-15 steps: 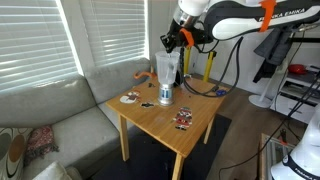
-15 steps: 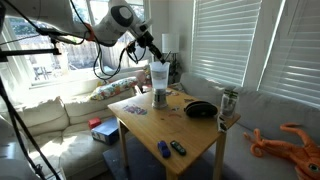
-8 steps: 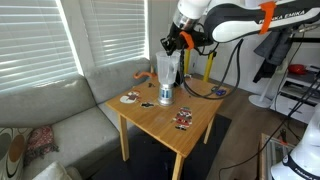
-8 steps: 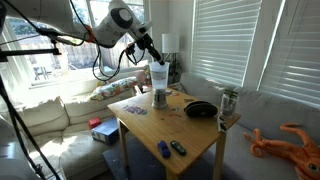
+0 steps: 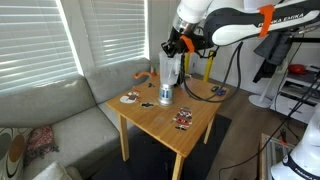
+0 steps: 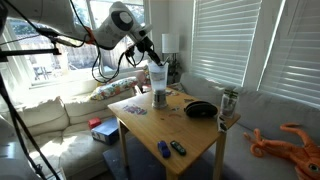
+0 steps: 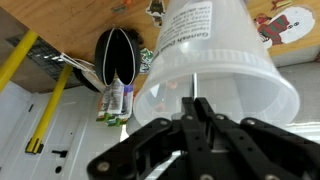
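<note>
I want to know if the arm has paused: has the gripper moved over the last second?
Yes. The gripper, jaws shut, has come slightly lower in both exterior views, closer to the rim of the blender jar, which has shifted slightly.
</note>
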Robot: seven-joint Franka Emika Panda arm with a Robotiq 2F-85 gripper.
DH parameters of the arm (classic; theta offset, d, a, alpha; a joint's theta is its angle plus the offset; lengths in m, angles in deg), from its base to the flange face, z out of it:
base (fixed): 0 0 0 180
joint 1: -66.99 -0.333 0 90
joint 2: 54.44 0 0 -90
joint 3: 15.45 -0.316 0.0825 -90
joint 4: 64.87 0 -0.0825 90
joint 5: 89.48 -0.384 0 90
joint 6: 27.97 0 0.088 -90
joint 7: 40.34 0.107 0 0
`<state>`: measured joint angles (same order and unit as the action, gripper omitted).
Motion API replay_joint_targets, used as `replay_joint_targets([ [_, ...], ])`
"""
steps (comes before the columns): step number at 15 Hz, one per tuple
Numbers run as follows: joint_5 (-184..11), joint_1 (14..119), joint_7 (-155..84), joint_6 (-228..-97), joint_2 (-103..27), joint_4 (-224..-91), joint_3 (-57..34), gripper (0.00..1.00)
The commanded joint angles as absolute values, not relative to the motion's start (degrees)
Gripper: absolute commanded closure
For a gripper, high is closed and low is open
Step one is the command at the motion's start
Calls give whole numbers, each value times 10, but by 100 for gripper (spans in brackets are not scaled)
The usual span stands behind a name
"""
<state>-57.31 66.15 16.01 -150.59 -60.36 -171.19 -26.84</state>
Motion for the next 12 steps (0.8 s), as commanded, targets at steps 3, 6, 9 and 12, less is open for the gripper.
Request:
replay_joint_targets([
  [3, -577, 651, 173, -1504, -593, -1705, -254, 98],
  [6, -580, 650, 171, -1504, -590, -1705, -252, 98],
  [9, -580, 649, 171, -1504, -587, -1705, -251, 98],
  [12, -580, 648, 169, -1503, -586, -1706, -250, 98],
])
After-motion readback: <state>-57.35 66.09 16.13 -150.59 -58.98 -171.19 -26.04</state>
